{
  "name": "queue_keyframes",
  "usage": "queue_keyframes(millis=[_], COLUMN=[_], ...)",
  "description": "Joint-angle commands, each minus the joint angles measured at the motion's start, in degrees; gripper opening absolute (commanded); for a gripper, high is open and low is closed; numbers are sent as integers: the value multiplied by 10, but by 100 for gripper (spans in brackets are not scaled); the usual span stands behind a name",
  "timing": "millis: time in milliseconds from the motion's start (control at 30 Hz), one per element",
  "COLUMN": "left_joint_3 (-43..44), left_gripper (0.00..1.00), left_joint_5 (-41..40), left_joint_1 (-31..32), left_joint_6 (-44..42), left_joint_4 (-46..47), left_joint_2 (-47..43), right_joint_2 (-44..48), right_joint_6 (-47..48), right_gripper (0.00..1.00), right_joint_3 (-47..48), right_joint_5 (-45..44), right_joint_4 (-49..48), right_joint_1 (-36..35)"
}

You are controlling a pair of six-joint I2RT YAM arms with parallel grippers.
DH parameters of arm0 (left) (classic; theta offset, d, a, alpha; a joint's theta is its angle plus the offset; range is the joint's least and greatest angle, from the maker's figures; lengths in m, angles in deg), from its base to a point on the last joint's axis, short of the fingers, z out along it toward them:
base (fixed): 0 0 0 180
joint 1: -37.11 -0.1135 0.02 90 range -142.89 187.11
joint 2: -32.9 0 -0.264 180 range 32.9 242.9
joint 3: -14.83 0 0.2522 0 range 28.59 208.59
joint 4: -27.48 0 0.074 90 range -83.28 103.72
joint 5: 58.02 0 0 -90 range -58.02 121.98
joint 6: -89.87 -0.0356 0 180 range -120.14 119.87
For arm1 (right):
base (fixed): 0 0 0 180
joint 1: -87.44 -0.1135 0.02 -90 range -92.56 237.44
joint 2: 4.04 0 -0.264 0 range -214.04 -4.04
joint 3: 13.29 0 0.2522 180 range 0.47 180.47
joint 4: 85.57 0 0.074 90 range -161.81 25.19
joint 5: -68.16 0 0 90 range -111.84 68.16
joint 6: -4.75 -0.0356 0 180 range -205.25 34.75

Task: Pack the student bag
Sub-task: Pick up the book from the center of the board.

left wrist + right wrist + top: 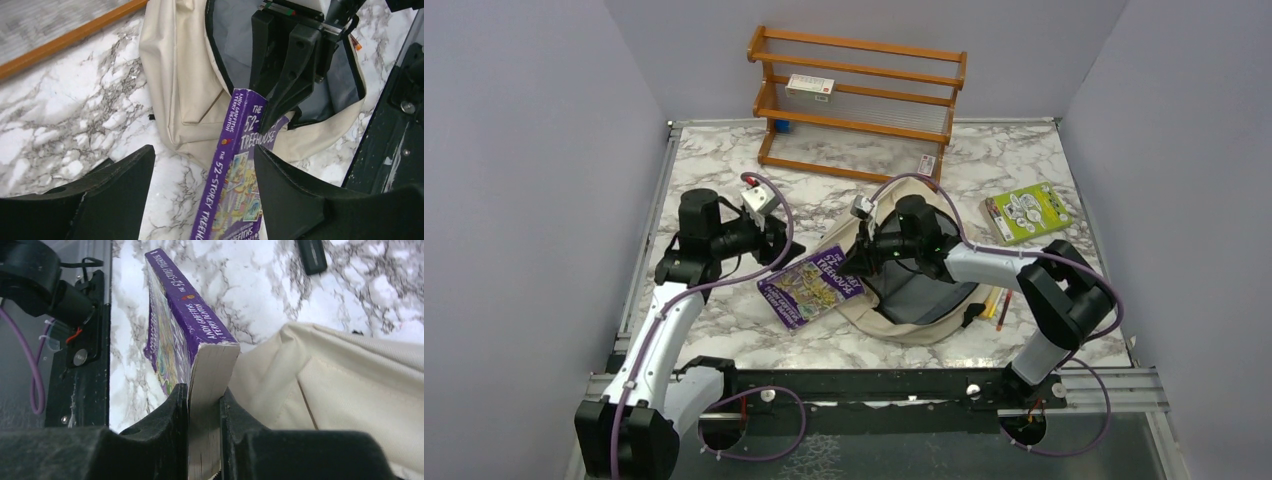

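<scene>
The student bag point(894, 322), cream with a grey lining, lies open at the table's middle, also seen in the left wrist view point(185, 75) and the right wrist view point(345, 380). A purple paperback book point(809, 285) is held up above the marble and the bag's left rim. My right gripper point(856, 262) is shut on the book's upper end, its fingers clamping the page block point(205, 395). My left gripper point(774, 240) hovers open over the book's lower half point(235, 165). Its fingers point(125, 185) stand wide on either side, off the book.
A wooden rack point(859, 95) with a small white box point(810, 87) stands at the back. A green booklet point(1027, 212) lies at the right. Pencils point(996, 305) rest beside the bag's right side. A black rail point(874, 385) runs along the near edge.
</scene>
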Motion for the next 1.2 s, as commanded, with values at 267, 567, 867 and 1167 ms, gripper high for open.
queue_keyframes(millis=[267,567,867,1167], left_joint_3=[72,78,80,93], left_gripper=[80,77,51,0], left_joint_5=[39,37,31,72], left_joint_1=[38,88,104,106], left_joint_6=[-220,-229,-238,-259], left_joint_4=[-178,-198,-201,-201], left_joint_2=[73,107,105,72], right_joint_2=[40,50,66,128], right_joint_6=[91,90,81,60], right_gripper=[1,1,1,35], right_joint_3=[20,27,18,7], right_joint_5=[123,136,137,127], right_joint_4=[-42,-57,-78,-70], right_joint_1=[-1,-1,-1,-1])
